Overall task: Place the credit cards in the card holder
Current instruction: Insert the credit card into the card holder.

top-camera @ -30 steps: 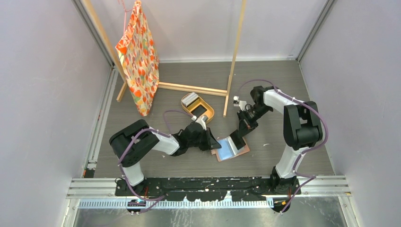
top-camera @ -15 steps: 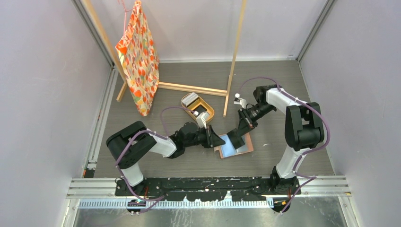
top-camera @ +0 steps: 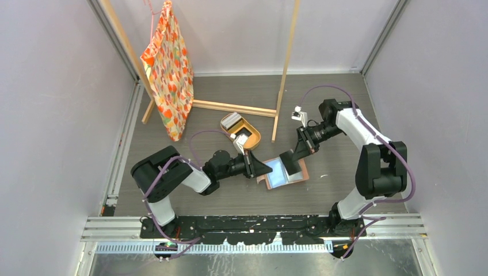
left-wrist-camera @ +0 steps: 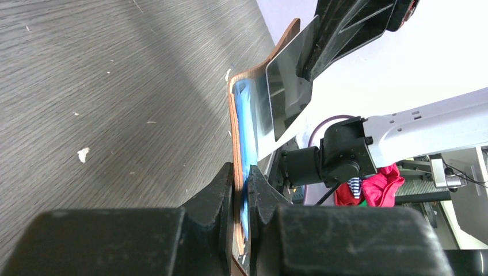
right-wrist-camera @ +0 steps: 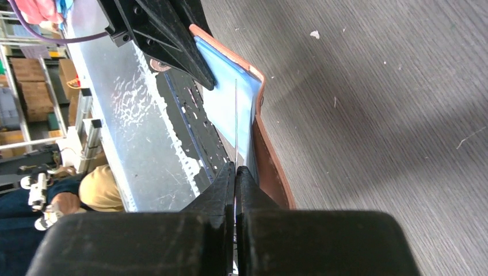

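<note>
The salmon-brown card holder (top-camera: 275,178) is held open above the table, its blue glossy inner pockets facing up. My left gripper (top-camera: 260,169) is shut on its left edge; the left wrist view has leather and blue lining (left-wrist-camera: 245,123) pinched between the jaws of that gripper (left-wrist-camera: 241,187). My right gripper (top-camera: 298,154) is shut on a grey credit card (top-camera: 292,164), held tilted over the holder's right half. The right wrist view has that card edge-on as a thin line (right-wrist-camera: 236,118), between the jaws of the gripper (right-wrist-camera: 236,169), beside the holder's brown rim (right-wrist-camera: 268,155). More cards (top-camera: 231,120) lie in the tray.
An oval tan tray (top-camera: 255,138) sits just behind the left gripper. A wooden rack stands at the back, with an upright post (top-camera: 286,69) and a floor bar (top-camera: 230,107). An orange patterned bag (top-camera: 168,69) hangs from it at the left.
The right arm has risen, carrying the grey card with it. The left gripper has risen and turned, lifting the card holder with it.
</note>
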Tool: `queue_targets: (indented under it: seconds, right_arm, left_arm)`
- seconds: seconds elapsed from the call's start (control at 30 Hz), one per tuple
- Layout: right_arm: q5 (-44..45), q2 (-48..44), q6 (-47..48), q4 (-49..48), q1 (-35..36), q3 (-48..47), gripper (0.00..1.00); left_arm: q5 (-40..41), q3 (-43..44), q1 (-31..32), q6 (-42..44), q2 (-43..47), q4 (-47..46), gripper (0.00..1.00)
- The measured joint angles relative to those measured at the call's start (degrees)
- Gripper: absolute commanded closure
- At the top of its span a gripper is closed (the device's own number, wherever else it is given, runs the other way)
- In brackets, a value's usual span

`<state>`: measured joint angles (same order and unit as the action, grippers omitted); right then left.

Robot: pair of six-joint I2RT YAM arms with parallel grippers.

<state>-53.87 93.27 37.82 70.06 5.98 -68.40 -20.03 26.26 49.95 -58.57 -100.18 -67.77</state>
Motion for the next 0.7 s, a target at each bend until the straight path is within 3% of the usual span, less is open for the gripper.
queue_targets:
  seconds: [0.7]
  right_arm:
    - [-2.54, -7.67, 2.56, -0.9, -0.09, 2.62, 0.99]
  left_arm:
    - [-1.01, -2.4, -0.39, -2.49, 4.81, -7.69, 1.0]
